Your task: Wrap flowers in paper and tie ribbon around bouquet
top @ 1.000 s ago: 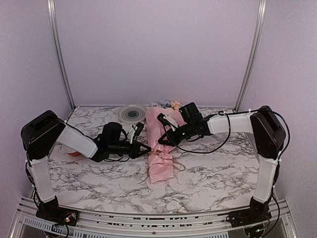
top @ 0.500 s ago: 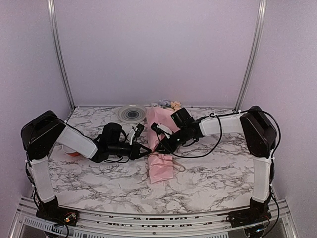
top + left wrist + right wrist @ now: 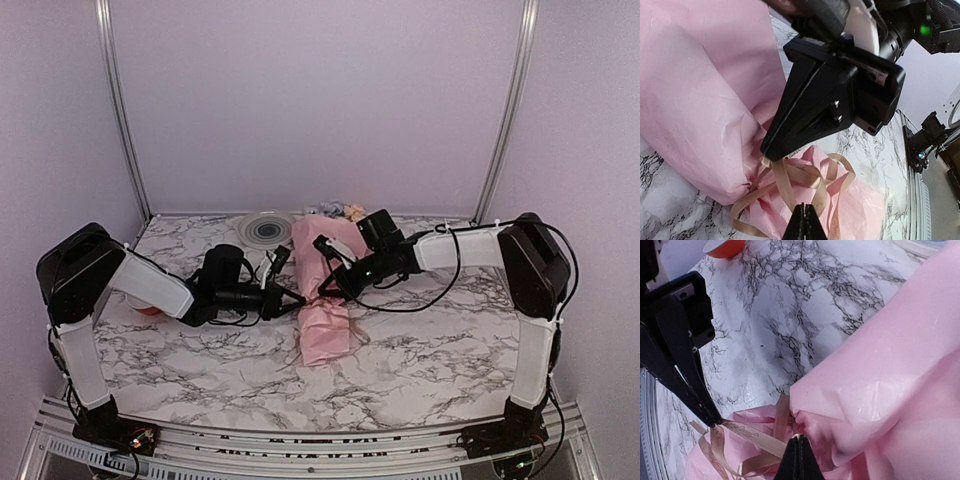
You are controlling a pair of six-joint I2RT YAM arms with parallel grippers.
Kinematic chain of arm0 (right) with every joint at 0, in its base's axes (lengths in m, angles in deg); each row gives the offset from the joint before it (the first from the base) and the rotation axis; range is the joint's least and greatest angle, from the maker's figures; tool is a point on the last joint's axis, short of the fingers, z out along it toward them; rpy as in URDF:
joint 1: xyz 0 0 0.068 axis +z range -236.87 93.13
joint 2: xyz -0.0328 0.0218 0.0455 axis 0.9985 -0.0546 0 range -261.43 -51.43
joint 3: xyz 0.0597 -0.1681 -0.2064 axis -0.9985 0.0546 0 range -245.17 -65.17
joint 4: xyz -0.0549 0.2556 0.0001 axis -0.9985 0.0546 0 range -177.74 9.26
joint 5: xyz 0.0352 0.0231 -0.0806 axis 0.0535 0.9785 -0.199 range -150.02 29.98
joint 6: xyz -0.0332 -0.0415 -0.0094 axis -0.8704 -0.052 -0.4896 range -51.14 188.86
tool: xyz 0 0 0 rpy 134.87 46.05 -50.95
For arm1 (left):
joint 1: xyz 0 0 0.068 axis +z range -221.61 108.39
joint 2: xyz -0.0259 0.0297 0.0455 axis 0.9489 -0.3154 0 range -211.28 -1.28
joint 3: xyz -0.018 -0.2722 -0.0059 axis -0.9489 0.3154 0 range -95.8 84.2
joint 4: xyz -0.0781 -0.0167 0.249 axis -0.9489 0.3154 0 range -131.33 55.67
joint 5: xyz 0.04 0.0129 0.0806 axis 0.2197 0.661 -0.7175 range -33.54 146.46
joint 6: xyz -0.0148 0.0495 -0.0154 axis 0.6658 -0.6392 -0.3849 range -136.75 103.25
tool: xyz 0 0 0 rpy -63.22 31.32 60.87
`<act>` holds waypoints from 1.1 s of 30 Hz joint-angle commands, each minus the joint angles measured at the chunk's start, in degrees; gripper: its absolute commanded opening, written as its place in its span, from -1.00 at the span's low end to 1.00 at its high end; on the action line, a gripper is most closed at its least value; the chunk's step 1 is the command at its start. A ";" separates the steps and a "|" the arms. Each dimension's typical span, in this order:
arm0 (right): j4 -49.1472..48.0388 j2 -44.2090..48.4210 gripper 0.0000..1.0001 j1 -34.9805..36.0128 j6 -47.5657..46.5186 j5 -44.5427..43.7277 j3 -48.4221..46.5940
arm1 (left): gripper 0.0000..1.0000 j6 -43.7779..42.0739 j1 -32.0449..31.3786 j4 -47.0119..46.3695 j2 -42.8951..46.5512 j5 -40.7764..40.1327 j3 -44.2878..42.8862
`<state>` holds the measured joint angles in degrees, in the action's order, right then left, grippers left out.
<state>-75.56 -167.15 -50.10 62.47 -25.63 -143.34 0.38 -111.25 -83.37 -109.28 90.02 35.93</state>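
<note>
Pinching ribbon [image 3: 755,436] at bouquet [image 3: 325,335] neck

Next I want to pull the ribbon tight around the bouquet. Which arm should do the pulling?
Left, probably. The left gripper is shut on a ribbon strand beside the bouquet, so it can draw straight back. The right gripper, also pinching ribbon, reaches across it; let it anchor.
</note>
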 commanded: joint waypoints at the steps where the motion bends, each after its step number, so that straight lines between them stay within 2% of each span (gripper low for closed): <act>1: -8.74 6.68 -1.00 -1.71 5.36 -1.39 2.65 | -1.00 -1.04 0.00 -1.12 2.16 1.63 0.77; 12: -14.47 8.35 -1.00 -4.36 11.30 -3.61 10.02 | -1.00 -1.14 -0.47 -1.02 0.11 1.47 -3.21; 16: -19.66 10.84 -1.00 -5.70 16.22 -4.96 15.75 | -1.00 -1.66 -1.84 -0.90 -1.01 1.47 -3.74; 20: -25.96 11.71 -1.00 -6.69 21.41 -2.23 22.05 | -1.00 -2.62 -2.86 0.17 -2.65 1.18 -4.23; 25: -28.04 13.11 -1.00 -8.09 24.96 -3.25 26.20 | -1.00 -4.46 -4.30 3.45 -4.07 0.86 -5.37; 30: -29.34 14.91 -0.92 -10.59 27.73 -3.57 29.76 | -1.00 -6.62 -5.01 6.75 -3.04 0.10 -6.25; 33: -27.84 15.04 -0.80 -11.10 27.68 -3.77 29.98 | -1.00 -7.71 -5.10 8.96 -2.73 -0.18 -6.82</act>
<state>-103.10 -153.53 -59.76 88.28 -26.79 -113.48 -4.63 -116.30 -79.55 -113.30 89.45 30.57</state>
